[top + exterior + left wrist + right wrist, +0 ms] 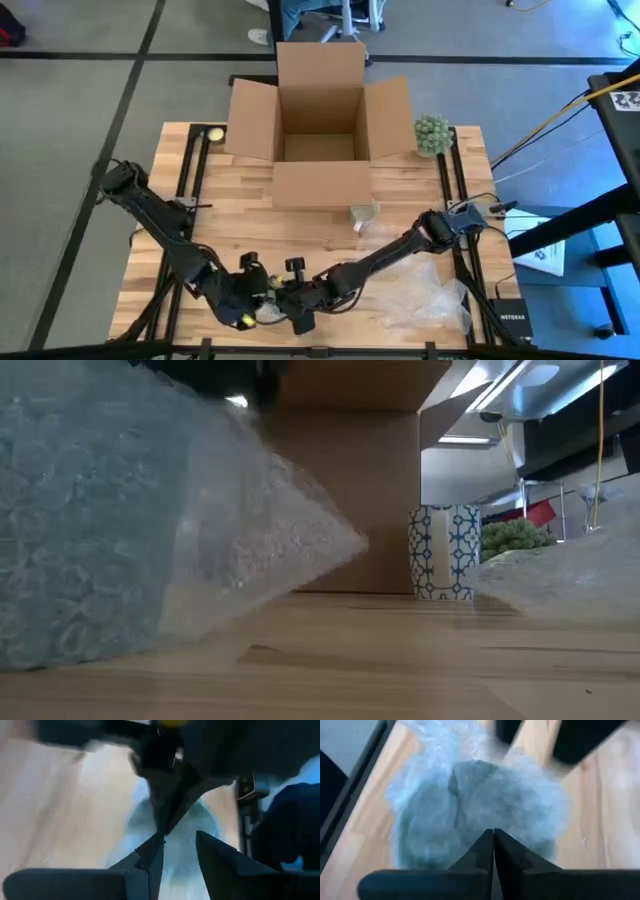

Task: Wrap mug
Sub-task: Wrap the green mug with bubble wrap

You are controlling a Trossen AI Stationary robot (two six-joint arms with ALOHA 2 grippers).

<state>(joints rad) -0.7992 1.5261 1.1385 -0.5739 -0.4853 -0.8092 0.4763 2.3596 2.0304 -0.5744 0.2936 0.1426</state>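
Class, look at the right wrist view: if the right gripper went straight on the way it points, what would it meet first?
The right gripper, shut, points at the bubble wrap bunched on the wooden table. It would most likely meet that wrap first, though depth is unclear.

In the low view, the left half of the scene is blocked by a raised sheet of bubble wrap (150,520), and both grippers are hidden. The cardboard box (350,480) is cut off at the top. The mug (444,552) is seen whole.
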